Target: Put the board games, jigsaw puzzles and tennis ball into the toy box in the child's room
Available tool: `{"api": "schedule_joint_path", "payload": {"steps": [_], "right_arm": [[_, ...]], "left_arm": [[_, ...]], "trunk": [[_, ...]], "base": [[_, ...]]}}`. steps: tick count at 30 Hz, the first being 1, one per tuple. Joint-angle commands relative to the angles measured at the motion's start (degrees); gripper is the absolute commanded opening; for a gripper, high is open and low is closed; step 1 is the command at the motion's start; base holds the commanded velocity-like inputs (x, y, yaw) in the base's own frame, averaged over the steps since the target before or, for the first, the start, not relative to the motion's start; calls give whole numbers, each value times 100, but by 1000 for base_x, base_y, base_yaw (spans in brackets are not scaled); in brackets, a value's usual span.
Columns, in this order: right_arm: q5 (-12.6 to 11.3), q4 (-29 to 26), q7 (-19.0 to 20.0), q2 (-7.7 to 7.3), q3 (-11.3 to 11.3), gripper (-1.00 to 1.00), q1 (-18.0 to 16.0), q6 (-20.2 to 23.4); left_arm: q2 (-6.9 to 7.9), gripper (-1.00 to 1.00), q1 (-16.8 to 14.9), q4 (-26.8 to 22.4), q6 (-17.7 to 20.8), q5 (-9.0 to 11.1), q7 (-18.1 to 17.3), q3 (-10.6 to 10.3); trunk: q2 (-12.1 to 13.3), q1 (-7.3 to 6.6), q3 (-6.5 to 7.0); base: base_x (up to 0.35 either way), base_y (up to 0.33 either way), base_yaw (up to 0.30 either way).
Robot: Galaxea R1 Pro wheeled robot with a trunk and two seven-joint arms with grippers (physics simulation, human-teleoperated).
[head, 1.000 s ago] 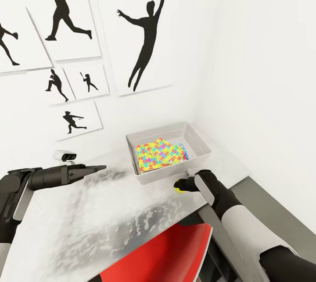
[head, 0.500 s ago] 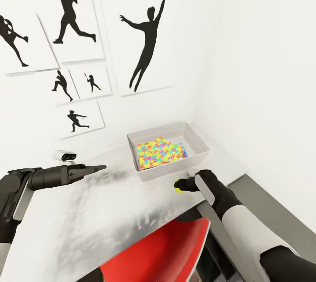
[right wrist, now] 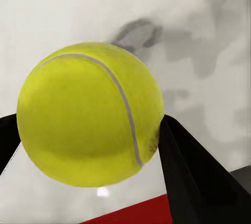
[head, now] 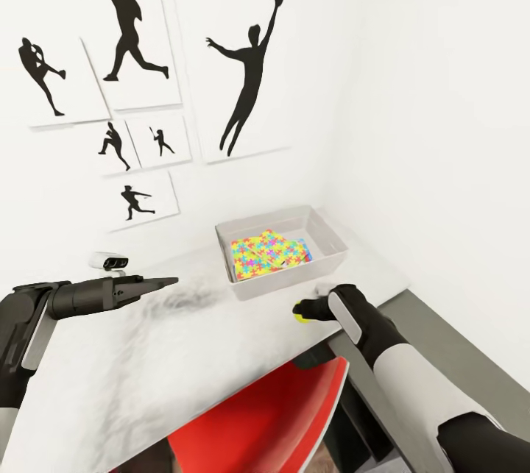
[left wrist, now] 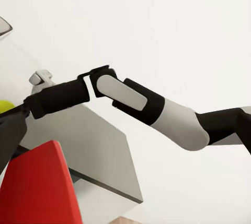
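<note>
My right gripper (head: 308,309) is clamped on the tennis ball (head: 300,310) above the table (head: 147,355), just near of the toy box (head: 283,283); the curved surface may slip out before clearing the rim.

I count one tennis ball (right wrist: 89,114), between the fingers of my right gripper (head: 303,310). There is one toy box (head: 324,265) on one table (head: 147,355). Inside the box I see jigsaw puzzles (head: 265,252), overlapping; I cannot tell if they are two. On the wall hang six posters (head: 246,54) with black figures. One red chair (head: 272,421) stands below.
</note>
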Motion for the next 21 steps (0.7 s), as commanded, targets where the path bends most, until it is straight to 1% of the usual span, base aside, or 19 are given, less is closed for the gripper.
{"api": "schedule_joint_path", "payload": {"steps": [1,7,12,15,17,21], "right_arm": [[-82,-56,-67,-15,12,-100,-4,21],[-122,-793,-62,-76,9,-100,-3,155],[-162,-1371,-62,-178,-5,-100,-3,486],[-171,-1578,-61,-238,-46,-100,-3,682],[-177,-1655,-57,-275,-118,-100,-3,813],[-182,-1826,-54,-307,-364,-100,-3,1071]], "left_arm": [[2,100,-4,-2,61,-3,-22,-2],[2,100,-4,-1,61,-3,-22,-2],[2,100,-4,-1,61,-10,-22,-2],[2,100,-4,0,61,-11,-22,-2],[2,100,-4,-1,61,-12,-22,-2],[2,100,-4,-1,61,-12,-22,-2]], "trunk": [[-11,4,-2],[-11,4,55],[-11,4,102],[-11,4,130],[-11,4,149],[-11,4,187]], "base": [[-13,0,0],[-4,0,0],[0,0,0],[0,0,0],[0,0,0],[0,0,0]]}}
